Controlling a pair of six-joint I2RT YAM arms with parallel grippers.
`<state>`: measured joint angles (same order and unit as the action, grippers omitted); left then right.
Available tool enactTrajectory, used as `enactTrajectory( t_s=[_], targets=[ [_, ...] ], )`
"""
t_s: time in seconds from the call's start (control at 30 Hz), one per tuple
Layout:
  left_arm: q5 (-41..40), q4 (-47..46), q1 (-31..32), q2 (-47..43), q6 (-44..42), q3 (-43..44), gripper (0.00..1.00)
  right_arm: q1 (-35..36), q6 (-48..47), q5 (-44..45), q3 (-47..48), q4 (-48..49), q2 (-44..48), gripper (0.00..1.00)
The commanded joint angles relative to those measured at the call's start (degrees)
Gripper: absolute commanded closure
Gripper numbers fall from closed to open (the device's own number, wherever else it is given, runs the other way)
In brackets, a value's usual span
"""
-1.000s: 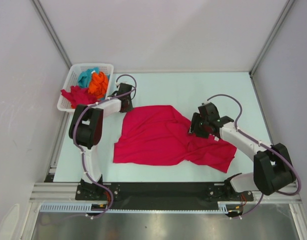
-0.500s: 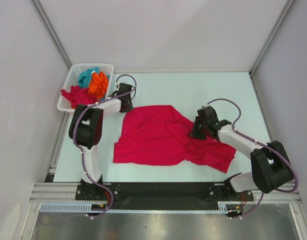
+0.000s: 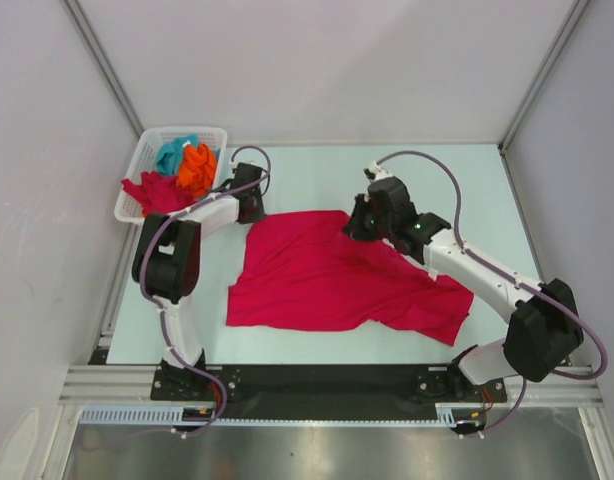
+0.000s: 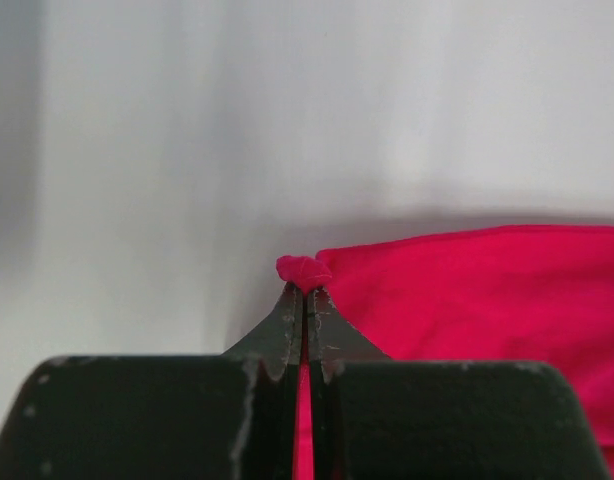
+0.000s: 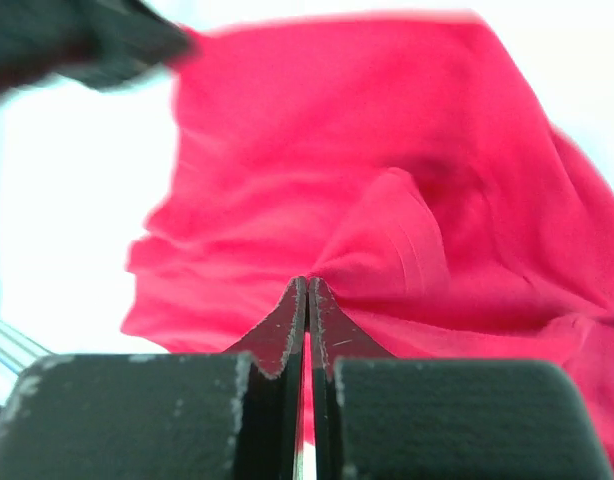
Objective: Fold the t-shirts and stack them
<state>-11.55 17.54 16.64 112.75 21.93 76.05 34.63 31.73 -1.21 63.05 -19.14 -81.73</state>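
A crimson red t-shirt (image 3: 327, 280) lies spread on the pale table, partly rumpled at its right side. My left gripper (image 3: 251, 212) is shut on the shirt's far left corner; a small knot of red cloth (image 4: 303, 270) pokes out past its fingertips. My right gripper (image 3: 355, 226) is shut on a fold of the same shirt (image 5: 387, 240) at its far right edge, lifting it slightly. Cloth shows between both pairs of jaws. More t-shirts, teal (image 3: 171, 154), orange (image 3: 197, 168) and red (image 3: 153, 192), sit bunched in the basket.
A white lattice basket (image 3: 139, 170) stands at the far left corner of the table, a red shirt hanging over its near rim. Grey walls and metal frame rails enclose the table. The arms' bases sit on a black strip (image 3: 327, 380) at the near edge.
My right gripper closed on the shirt's right side and carried that fold up and to the far left. The rumple at the right is still there. The left arm has not moved.
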Motion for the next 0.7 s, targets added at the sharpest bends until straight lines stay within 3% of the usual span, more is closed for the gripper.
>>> enactTrajectory(
  t_s=[0.0, 0.1, 0.37, 0.4, 0.47, 0.5, 0.67],
  targets=[
    [0.1, 1.6, -0.3, -8.0, -2.0, 2.9, 1.00, 3.2, -7.5, 3.1, 7.0, 0.2, -2.5, 1.00],
    [-0.3, 4.0, -0.5, -10.0, -3.6, 4.8, 1.00, 4.2, -6.8, 2.8, 8.2, -4.1, -5.5, 1.00],
    [0.0, 4.8, -0.5, -9.9, -4.0, 2.8, 1.00, 13.7, -1.0, 1.8, -3.8, -5.0, -4.7, 0.97],
    [0.3, 4.8, -0.6, -9.4, -3.7, 2.4, 1.00, 14.8, -0.4, 1.8, -4.5, -5.2, -4.2, 0.85],
    [0.2, 4.7, -0.4, -9.0, -3.6, 2.0, 1.00, 16.7, 0.5, -0.3, -5.6, -5.7, -3.9, 0.73],
    [0.2, 4.7, -0.4, -8.8, -3.7, 1.6, 1.00, 18.0, 0.5, -0.6, -6.0, -6.8, -3.5, 0.59],
    [-0.1, 4.3, -0.4, -8.9, -3.7, 1.1, 1.00, 17.6, 0.5, 1.1, -5.0, -9.9, 0.0, 0.26]
  ],
)
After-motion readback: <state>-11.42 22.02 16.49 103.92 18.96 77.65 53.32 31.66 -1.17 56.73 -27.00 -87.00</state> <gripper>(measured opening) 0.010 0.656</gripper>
